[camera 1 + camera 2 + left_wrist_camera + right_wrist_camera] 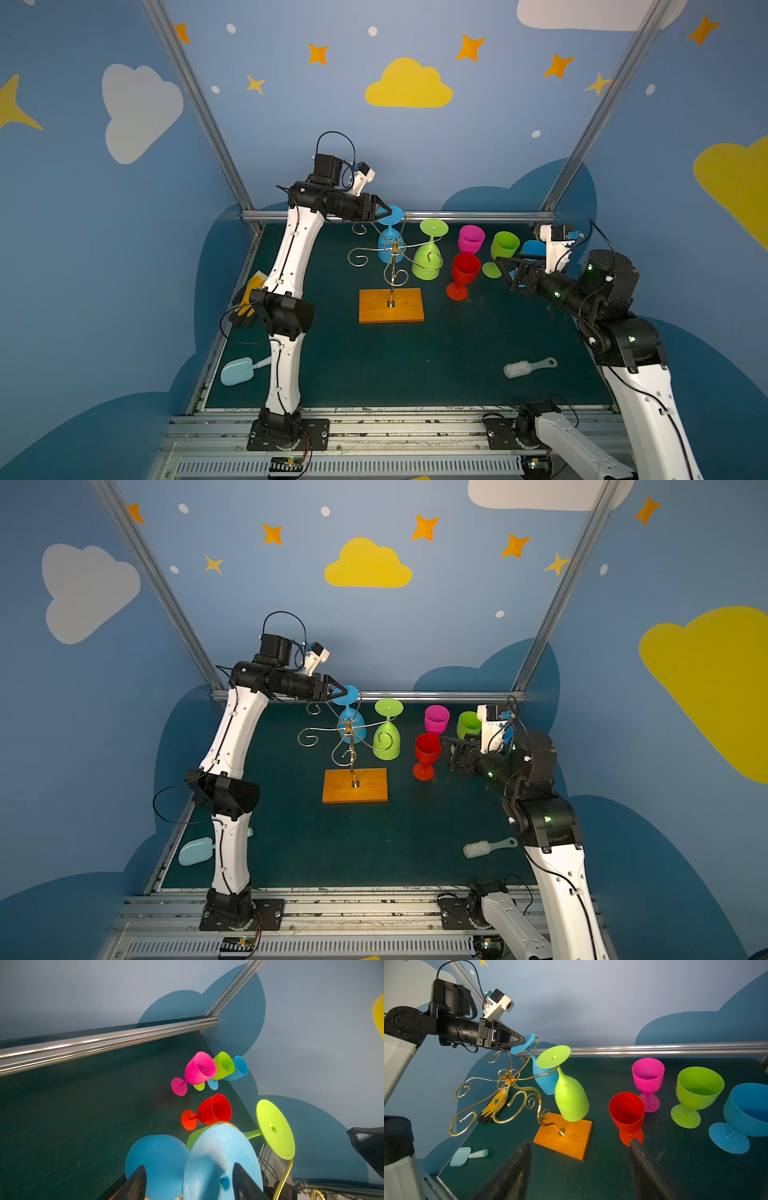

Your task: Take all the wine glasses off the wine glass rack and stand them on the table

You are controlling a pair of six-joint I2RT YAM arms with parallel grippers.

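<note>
Dark green bench [374, 365] as I see it: wine glass rack [391, 305] stands on its orange wood base approx mid-bench. To the right of it are 4 glasses, all upright. The red glass [463, 272] is nearest the base, w/ the pink glass [471, 239] behind it. Green glass [503, 248] and blue glass [746, 1113] are further right, by the far corner. White brush [528, 368] lies flat front-right. Pale blue scoop [237, 372] is front-left at the edge, and the yellow/black glove [248, 296] is at the left edge.

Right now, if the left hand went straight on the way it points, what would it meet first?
Most likely the foot of the blue wine glass hanging upside down on the wine glass rack, right at the left hand.
</note>
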